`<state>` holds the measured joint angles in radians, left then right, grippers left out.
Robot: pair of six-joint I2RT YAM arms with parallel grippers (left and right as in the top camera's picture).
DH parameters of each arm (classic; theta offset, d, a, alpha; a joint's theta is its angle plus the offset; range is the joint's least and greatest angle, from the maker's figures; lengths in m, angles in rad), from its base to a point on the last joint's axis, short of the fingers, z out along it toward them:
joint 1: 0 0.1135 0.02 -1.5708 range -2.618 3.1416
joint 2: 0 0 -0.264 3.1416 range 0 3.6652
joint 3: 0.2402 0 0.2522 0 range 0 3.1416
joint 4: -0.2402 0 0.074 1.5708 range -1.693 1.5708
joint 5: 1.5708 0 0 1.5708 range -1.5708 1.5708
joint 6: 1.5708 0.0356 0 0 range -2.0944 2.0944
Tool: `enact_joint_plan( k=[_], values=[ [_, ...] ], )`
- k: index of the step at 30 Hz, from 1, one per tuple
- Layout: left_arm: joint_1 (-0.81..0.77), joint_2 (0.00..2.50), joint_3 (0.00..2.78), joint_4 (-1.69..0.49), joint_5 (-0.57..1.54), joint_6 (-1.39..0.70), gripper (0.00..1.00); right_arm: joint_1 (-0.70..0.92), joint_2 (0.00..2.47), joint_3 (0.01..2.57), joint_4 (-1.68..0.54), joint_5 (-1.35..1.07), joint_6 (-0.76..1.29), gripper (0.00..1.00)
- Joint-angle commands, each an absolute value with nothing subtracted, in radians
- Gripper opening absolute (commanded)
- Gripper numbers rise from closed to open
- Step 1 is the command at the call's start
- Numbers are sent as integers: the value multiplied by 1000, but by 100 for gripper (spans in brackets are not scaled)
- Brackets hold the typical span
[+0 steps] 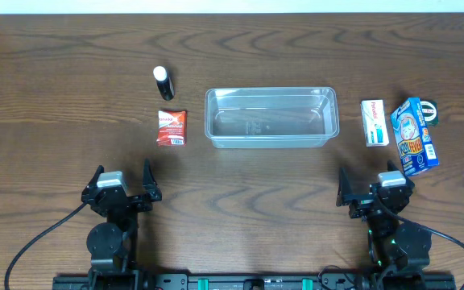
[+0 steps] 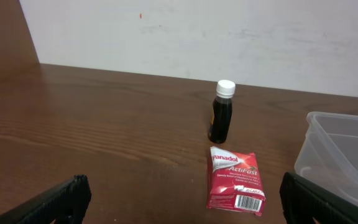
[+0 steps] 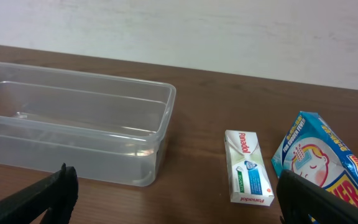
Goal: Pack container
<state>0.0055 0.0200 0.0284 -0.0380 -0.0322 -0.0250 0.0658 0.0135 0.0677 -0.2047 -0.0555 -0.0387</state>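
Right, here we are: the clear, shallow rectangular plastic container (image 1: 269,142) with rounded corners sits at the middle of the dark wooden worktop (image 1: 55,72), long side facing the arms, the wood grain showing through its floor. Over on the left, a small dark bottle with a white cap (image 1: 163,82) stands upright. Just in front of it lies a flat red Panadol pack (image 1: 171,127), and both sit a little apart from the container's left end. On the right side, a slim white-and-green Panadol box (image 1: 374,122) lies flat near the container's right end. Beside that, a larger blue carton with a cartoon face (image 1: 415,135) lies at a slant. The left tool (image 1: 122,173) is held well above the worktop at the near edge, fingers spread wide, gripping nothing, roughly in line with the red pack. The right tool (image 1: 368,176) mirrors it, fingers spread wide and holding nothing, near the blue carton's lower end. Both are well apart from the container.
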Motion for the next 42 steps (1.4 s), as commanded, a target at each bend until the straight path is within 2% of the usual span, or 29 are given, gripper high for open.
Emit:
enact_joint_plan(
  k=[1,36,42],
  values=[
    [10,23,4,-69,-37,-15,98,59,7,62,-205,-49,-54,99],
    [10,23,4,-69,-37,-15,98,59,7,62,-205,-49,-54,99],
    [10,23,4,-69,-37,-15,98,59,7,62,-150,-91,-53,99]
  ],
)
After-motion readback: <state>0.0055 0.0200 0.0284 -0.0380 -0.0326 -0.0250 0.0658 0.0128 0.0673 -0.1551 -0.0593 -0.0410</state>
